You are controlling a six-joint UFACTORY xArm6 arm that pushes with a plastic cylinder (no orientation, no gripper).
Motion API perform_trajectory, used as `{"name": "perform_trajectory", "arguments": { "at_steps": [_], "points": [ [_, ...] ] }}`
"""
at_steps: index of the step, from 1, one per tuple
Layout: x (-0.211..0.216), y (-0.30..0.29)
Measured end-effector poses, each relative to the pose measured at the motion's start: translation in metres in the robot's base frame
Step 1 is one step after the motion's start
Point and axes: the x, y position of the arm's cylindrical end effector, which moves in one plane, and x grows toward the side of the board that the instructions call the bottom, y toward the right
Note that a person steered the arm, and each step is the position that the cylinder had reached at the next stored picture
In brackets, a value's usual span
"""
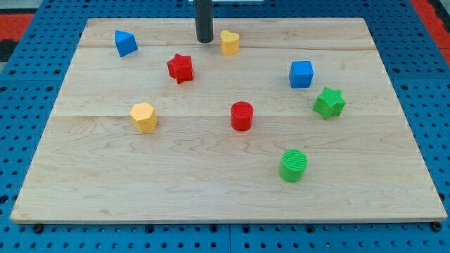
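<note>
- my tip (204,40) down on the wooden tabletop (225,200), near the view's top edge; no pincer on this rig, just a bare rod, holding nothing
- yellow heart block (230,42) just beside my tip on the view's right, small gap, can't tell if touching
- red star block (180,67) below-left of my tip, near
- blue block (126,43), wedge-like, well left of my tip
- yellow hexagonal block (143,117) further down-left of my tip
- red cylinder (242,116) below my tip, slightly right
- blue cube (301,74) right of my tip
- green star block (329,102) beyond it, lower right
- green cylinder (293,166) farthest from my tip, toward the view's bottom right
</note>
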Motion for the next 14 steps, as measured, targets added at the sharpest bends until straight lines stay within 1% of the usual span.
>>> {"name": "perform_trajectory", "arguments": {
  "at_steps": [1, 2, 3, 4, 5, 6, 8, 9, 11, 13, 14],
  "points": [
    [0.028, 0.020],
    [0.078, 0.024],
    [0.124, 0.048],
    [0.127, 0.113],
    [0.170, 0.144],
    [0.224, 0.168],
    [0.318, 0.171],
    [0.331, 0.152],
    [0.273, 0.138],
    [0.271, 0.122],
    [0.278, 0.101]
  ]
}}
